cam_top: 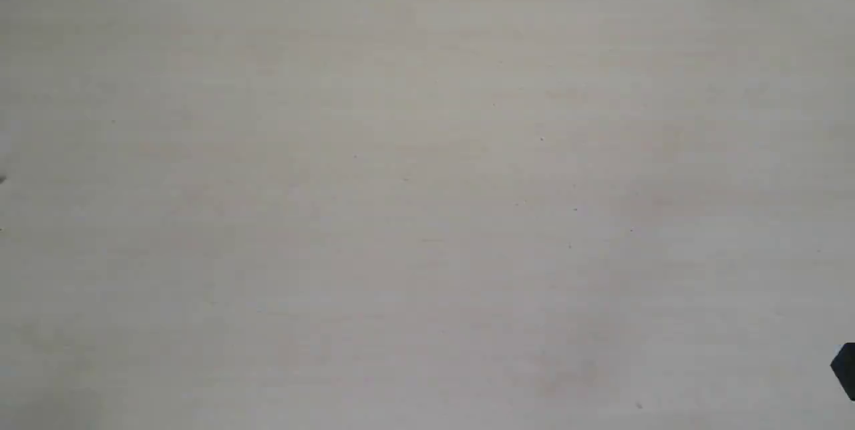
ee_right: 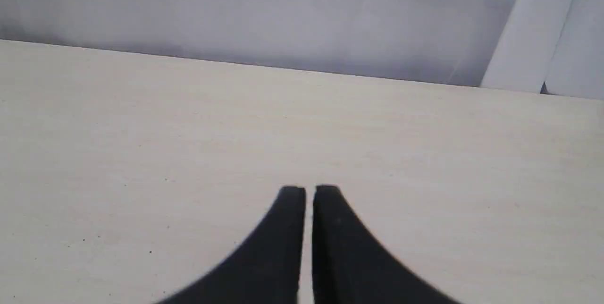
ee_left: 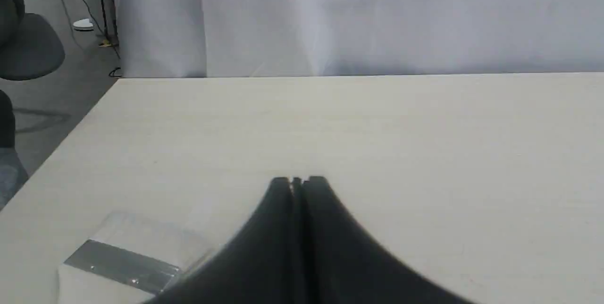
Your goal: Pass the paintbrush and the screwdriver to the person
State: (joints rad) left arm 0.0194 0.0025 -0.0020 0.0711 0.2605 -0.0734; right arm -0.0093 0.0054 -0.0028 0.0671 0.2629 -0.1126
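The paintbrush [ee_left: 123, 266] shows only in the left wrist view, lying flat on the table beside my left gripper's fingers, with its silver ferrule and pale bristle end in sight. My left gripper [ee_left: 297, 182] is shut with nothing between its black fingers and hangs apart from the brush. My right gripper [ee_right: 309, 190] is shut too, a thin slit between its fingertips, and holds nothing over bare table. The screwdriver and the person are out of view in every frame.
The pale wooden table [cam_top: 427, 189] fills the exterior view, backed by a white curtain [ee_left: 377, 16]. A dark corner [cam_top: 845, 370] pokes in at that view's right edge. Beyond the table's side edge are a grey chair [ee_left: 28, 44] and floor cables.
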